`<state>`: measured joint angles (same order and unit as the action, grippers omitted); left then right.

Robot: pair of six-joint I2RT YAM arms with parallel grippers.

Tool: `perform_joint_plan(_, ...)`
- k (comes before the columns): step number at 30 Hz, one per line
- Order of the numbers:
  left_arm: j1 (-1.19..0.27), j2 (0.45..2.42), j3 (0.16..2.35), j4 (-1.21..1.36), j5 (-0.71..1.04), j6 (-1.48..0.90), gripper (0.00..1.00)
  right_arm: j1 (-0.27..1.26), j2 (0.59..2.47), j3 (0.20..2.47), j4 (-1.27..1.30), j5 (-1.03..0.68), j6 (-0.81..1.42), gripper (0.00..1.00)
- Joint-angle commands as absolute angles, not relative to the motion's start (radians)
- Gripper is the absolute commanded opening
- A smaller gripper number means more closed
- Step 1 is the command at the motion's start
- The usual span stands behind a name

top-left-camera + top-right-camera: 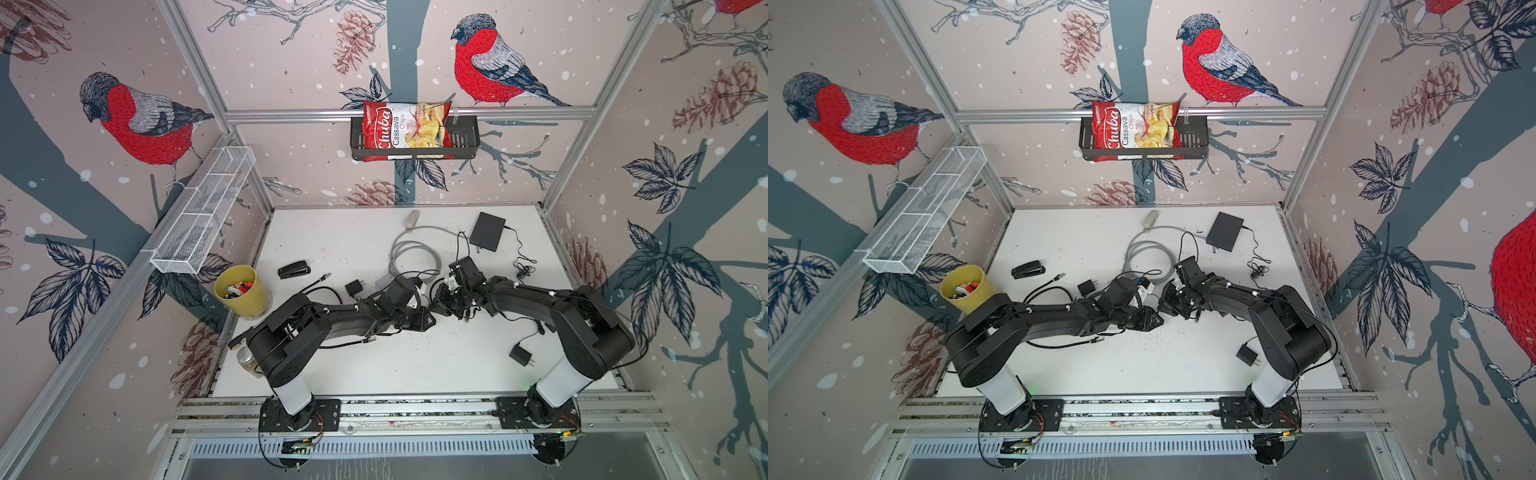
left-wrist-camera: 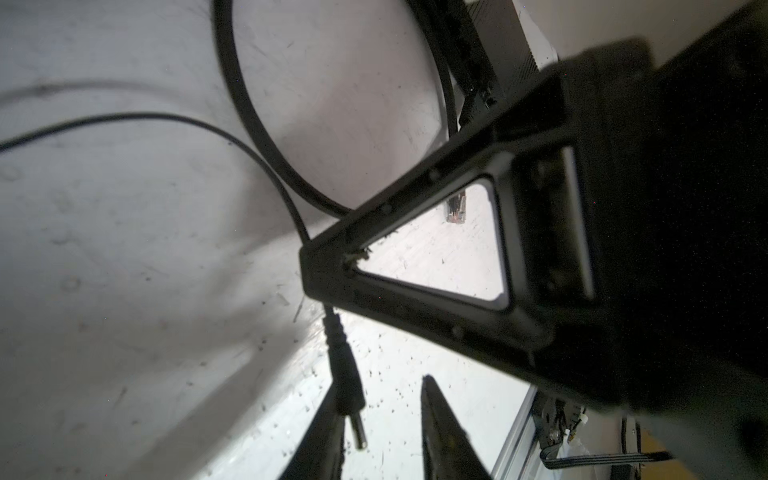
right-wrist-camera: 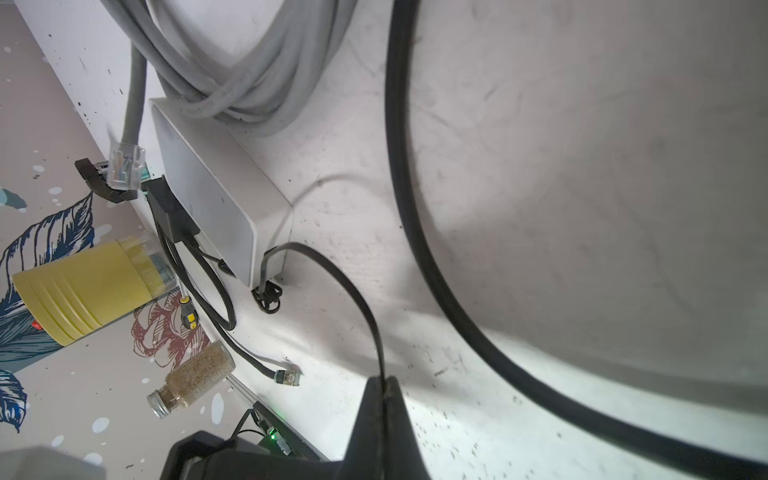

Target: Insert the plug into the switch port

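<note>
The plug (image 2: 348,395), a black barrel plug with a metal tip, hangs on a thin black cable (image 3: 332,266). My right gripper (image 3: 384,380) is shut on that cable just behind the plug. In the left wrist view its triangular finger frame (image 2: 415,311) sits above the plug. My left gripper (image 2: 380,386) is open around the plug, which rests against one finger while the other finger (image 2: 440,424) stands apart from it. In a top view the two grippers meet at mid-table, left (image 1: 428,321) and right (image 1: 437,304). The white switch (image 3: 208,187) lies under a grey cable; its port is hidden.
A grey cable coil (image 1: 415,257) and a black flat box (image 1: 487,231) lie behind the grippers. A black adapter (image 1: 521,355) sits front right. At the left are a yellow cup (image 1: 241,291), a stapler (image 1: 294,269) and a jar (image 1: 247,359). A thick black cable (image 3: 415,208) curves nearby.
</note>
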<state>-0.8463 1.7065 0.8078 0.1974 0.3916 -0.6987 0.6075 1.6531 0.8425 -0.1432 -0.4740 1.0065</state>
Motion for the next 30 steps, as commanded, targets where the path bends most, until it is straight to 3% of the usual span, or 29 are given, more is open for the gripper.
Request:
perform_joint_plan(1,-0.847,1.709,0.814,0.206,0.346,-0.696,0.29,0.608,1.648,0.834,-0.122,-0.479,1.025,0.05)
perform_joint_plan(6,-0.846,1.730,0.825,0.219,0.347,-0.702,0.25,0.607,1.648,0.824,-0.112,-0.483,1.028,0.05)
perform_joint_plan(11,-0.844,1.734,0.829,0.199,0.326,-0.687,0.10,0.607,1.643,0.817,-0.105,-0.482,1.029,0.05)
perform_joint_plan(16,-0.835,1.722,0.843,0.152,0.329,-0.641,0.09,0.608,1.642,0.804,-0.092,-0.479,1.023,0.08)
perform_joint_plan(18,-0.826,1.726,0.852,0.134,0.356,-0.601,0.08,0.606,1.637,0.800,-0.083,-0.473,1.008,0.15)
perform_joint_plan(23,-0.779,1.709,0.869,0.060,0.434,-0.497,0.06,0.589,1.550,0.795,-0.078,-0.367,0.806,0.50)
perform_joint_plan(30,-0.720,1.640,0.921,-0.170,0.413,-0.308,0.07,0.600,1.433,0.732,0.109,-0.236,0.342,0.52)
